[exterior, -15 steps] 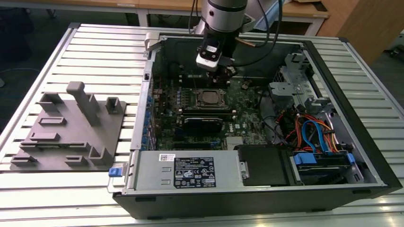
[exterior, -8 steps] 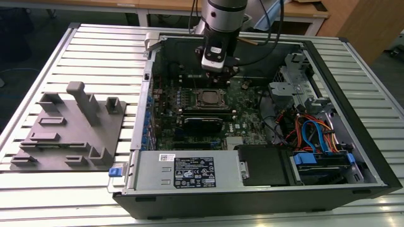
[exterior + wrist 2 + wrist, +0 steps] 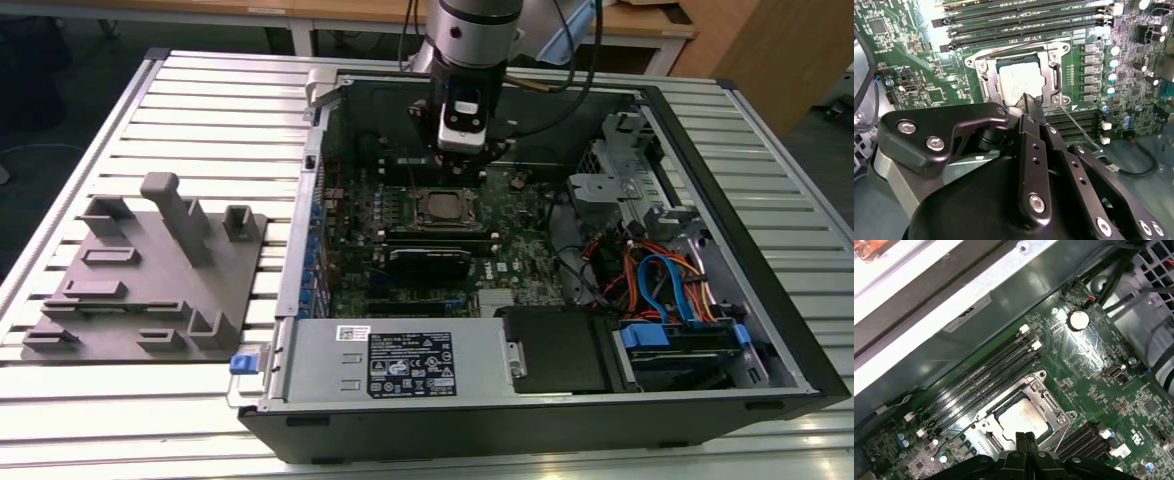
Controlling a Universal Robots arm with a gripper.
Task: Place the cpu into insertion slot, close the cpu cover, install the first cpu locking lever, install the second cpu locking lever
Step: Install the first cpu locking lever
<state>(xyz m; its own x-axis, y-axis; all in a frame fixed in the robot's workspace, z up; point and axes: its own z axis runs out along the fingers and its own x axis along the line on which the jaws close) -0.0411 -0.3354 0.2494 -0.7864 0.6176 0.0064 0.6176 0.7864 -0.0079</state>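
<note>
Two of the four steps look done, two look left.

- cpu [image 3: 1018,82]: sits in the slot [image 3: 1054,412] on the green board [image 3: 899,55], flat and square to it. Its top is dull silver-grey, matt with faint print.
- cover [image 3: 1056,75]: appears to lie down over the cpu. It is a thin frame of bright stamped metal with tabs at the corners, and the cpu top shows through its window.
- lever [image 3: 1080,129]: a thin springy wire rod that angles away from a slot corner across the long black memory slots. My judgement is that it is not latched. I cannot tell how the other lever stands.
- fingers [image 3: 1035,145]: black, flat bars with bolt heads. They are pressed together with nothing visible between them. The tips are at the near edge of the cover, but I cannot tell whether they touch it.
- Exterior view: the arm reaches down into the open black case [image 3: 747,330], which lies on a slatted metal desk [image 3: 160,90]. A grey moulded tray [image 3: 147,270] lies well apart, toward that view's left.
</note>
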